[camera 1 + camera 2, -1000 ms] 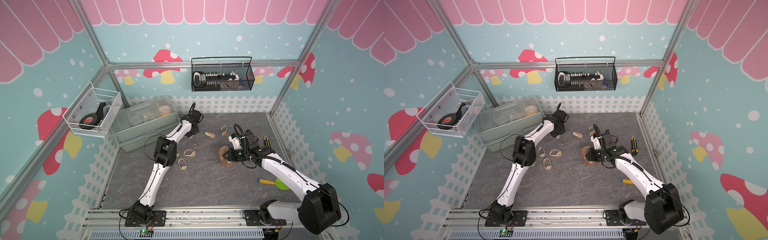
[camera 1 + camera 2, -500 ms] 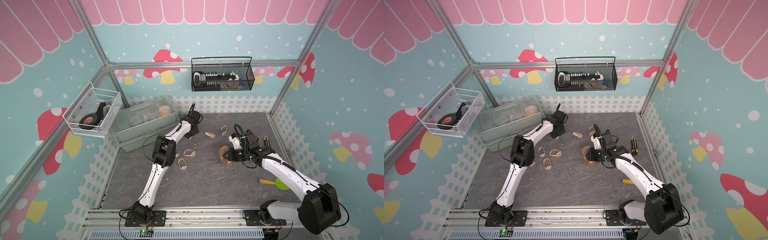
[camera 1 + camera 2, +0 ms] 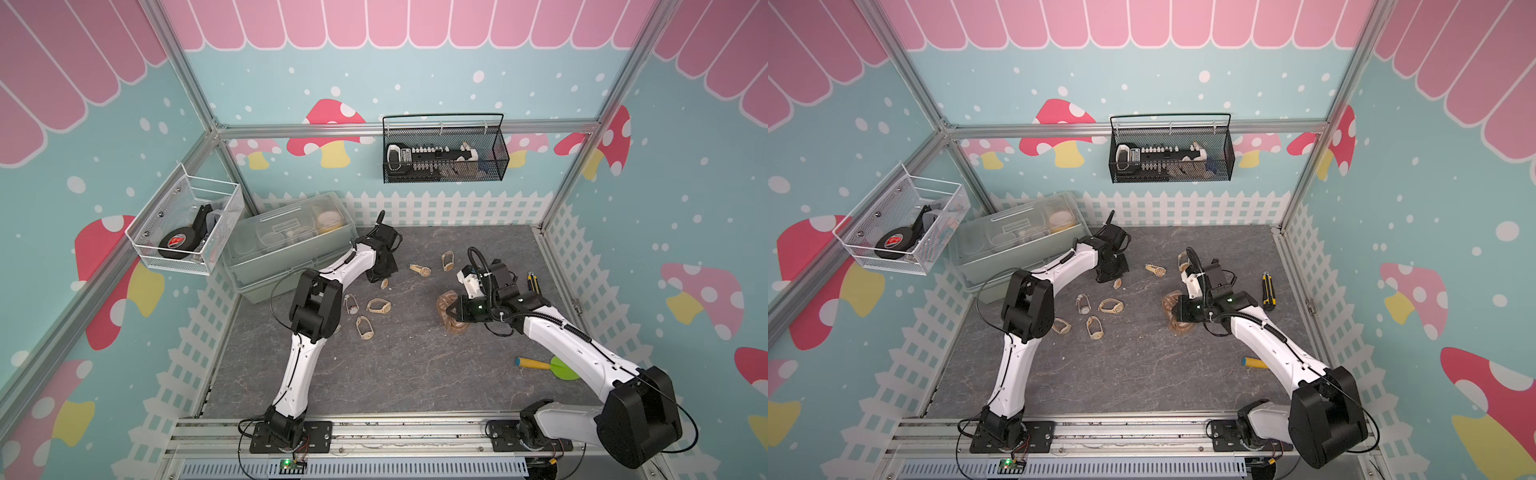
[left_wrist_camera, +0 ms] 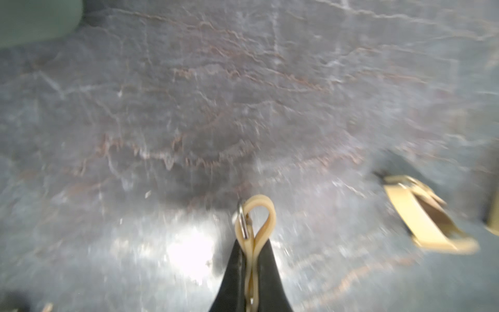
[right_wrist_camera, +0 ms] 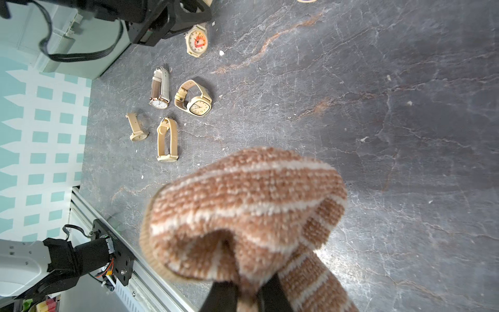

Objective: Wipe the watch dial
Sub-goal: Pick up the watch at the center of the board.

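One beige watch (image 4: 256,216) is pinched by its folded strap between the closed fingers of the left gripper (image 4: 252,243). A loop of strap with a metal buckle sticks out past the tips. In the right wrist view we see a round cream dial (image 5: 197,40) with red and orange marks, face up, right at that gripper's tip. We take it for the same watch, though the left wrist view is too blurred to be sure. In both top views this spot is toward the back of the grey table (image 3: 395,374), just in front of the clear lidded box (image 3: 291,245).

Near the held watch, a cluster of four watches (image 5: 167,140) lies loose on the table between the two arms. Two further watches (image 3: 420,270) lie toward the back fence.

Well apart from the left gripper, on the right arm's side, the right gripper (image 5: 247,289) is clamped tight on a bunched brown-and-cream striped cloth (image 5: 243,210), and the bulk of the cloth bulges out beyond its fingers.

Beside the right arm we see a black-and-yellow utility knife (image 3: 531,281). A yellow-handled green tool (image 3: 544,365) lies partly hidden under that arm. A black wire basket (image 3: 444,153) hangs on the back wall and a white wire basket (image 3: 183,232) on the left wall.
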You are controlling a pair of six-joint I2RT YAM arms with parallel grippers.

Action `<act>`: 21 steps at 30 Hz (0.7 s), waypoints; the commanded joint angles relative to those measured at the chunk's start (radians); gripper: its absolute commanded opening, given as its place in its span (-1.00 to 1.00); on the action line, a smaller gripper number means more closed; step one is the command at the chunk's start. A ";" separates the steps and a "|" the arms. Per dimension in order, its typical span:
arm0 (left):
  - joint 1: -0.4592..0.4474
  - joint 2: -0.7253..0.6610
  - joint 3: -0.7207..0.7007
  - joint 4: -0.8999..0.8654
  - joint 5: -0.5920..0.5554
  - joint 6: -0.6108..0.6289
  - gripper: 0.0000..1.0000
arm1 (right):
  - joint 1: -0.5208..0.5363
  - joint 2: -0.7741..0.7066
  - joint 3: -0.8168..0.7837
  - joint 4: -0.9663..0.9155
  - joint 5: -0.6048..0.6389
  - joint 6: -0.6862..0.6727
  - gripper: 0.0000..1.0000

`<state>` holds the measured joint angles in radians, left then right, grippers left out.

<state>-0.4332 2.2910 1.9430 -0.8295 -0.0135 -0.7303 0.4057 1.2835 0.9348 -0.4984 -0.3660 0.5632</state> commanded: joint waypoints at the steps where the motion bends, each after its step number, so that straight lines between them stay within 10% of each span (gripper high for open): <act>1: -0.003 -0.136 -0.060 0.082 0.043 -0.045 -1.00 | -0.004 0.019 0.045 0.012 0.005 -0.023 -1.00; 21: 0.002 -0.565 -0.475 0.405 -0.002 -0.314 -1.00 | 0.086 0.202 0.252 0.142 -0.013 0.085 -1.00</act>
<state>-0.4339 1.7855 1.5108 -0.5270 0.0109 -0.9661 0.4763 1.4643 1.1370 -0.4000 -0.3683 0.6121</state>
